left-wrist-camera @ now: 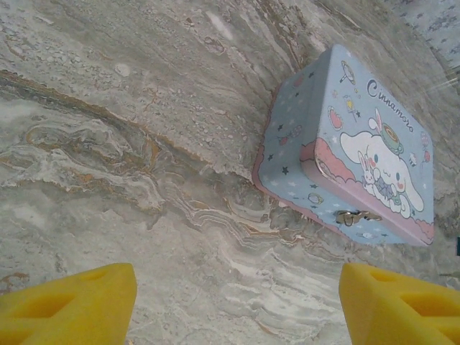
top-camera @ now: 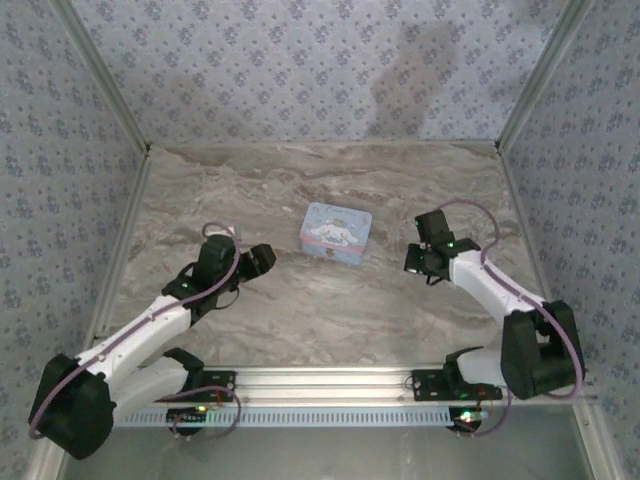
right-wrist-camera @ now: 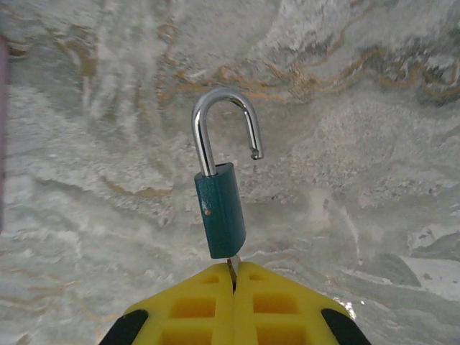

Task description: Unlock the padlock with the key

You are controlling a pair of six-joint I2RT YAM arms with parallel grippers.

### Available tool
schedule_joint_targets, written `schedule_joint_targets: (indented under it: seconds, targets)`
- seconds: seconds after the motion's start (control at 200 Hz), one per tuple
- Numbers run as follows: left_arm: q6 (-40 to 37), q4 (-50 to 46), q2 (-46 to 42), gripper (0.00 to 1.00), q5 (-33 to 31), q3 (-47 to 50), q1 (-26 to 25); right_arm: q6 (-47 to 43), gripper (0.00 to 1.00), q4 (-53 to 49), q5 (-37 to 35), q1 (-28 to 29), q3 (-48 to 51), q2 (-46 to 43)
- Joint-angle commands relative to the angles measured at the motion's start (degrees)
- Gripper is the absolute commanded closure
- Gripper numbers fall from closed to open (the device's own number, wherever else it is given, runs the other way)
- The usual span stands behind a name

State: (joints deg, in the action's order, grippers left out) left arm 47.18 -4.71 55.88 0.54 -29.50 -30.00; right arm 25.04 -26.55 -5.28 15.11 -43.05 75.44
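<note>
In the right wrist view the padlock, a small teal body with a silver shackle, sticks out ahead of my fingers above the marble. The shackle's free end is out of the body and hangs loose. A thin sliver of the key runs from the lock's bottom into my right gripper, which is shut on it. From above, the right gripper sits to the right of the tin. My left gripper is open with nothing between its yellow fingers, and it is seen left of the tin from above.
A light-blue cartoon-printed tin box lies mid-table between the arms, its small brass latch facing the front edge of the table. The marble table is walled with patterned panels on three sides.
</note>
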Motion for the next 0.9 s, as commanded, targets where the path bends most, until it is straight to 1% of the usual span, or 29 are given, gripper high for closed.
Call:
schedule_joint_targets:
  seconds: [0.0,0.455,0.495,0.545,0.625,0.675,0.74,0.824,0.894]
  targets:
    - [0.52,-0.73,-1.69,0.25,-0.95,0.16,-0.18,1.75,1.0,2.89,3.11,-1.29,-2.47,3.17]
    - [1.21,-1.0,-3.75,0.25,-1.66,1.74,-0.23,1.07,1.0,3.48,5.08,-3.42,-7.4,13.66]
    - [1.1,-1.09,-3.92,0.25,-1.73,1.81,-0.23,0.91,0.97,3.29,4.98,-3.51,-7.61,14.07]
    - [1.06,-1.26,-4.02,0.25,-1.89,1.73,-0.21,0.97,0.91,3.0,5.04,-3.66,-7.78,14.25]
    - [0.84,-1.44,-4.11,0.25,-2.04,1.51,-0.23,0.98,0.75,1.96,4.61,-3.75,-8.42,13.92]
    - [0.71,-1.57,-4.07,0.24,-2.2,1.24,-0.21,0.95,0.68,1.05,3.87,-3.66,-8.98,13.16]
    - [0.21,-1.77,-3.86,0.25,-2.31,0.78,-0.15,1.41,0.63,-0.88,3.47,-3.76,-9.55,11.48]
    - [-0.38,-2.59,-3.11,0.24,-2.54,-0.47,-0.05,1.0,0.6,-3.39,2.16,-4.01,-10.63,8.59]
    - [-1.3,-3.63,-2.24,0.24,-2.77,-2.03,0.27,0.81,0.52,-5.43,0.17,-4.13,-11.38,5.48]
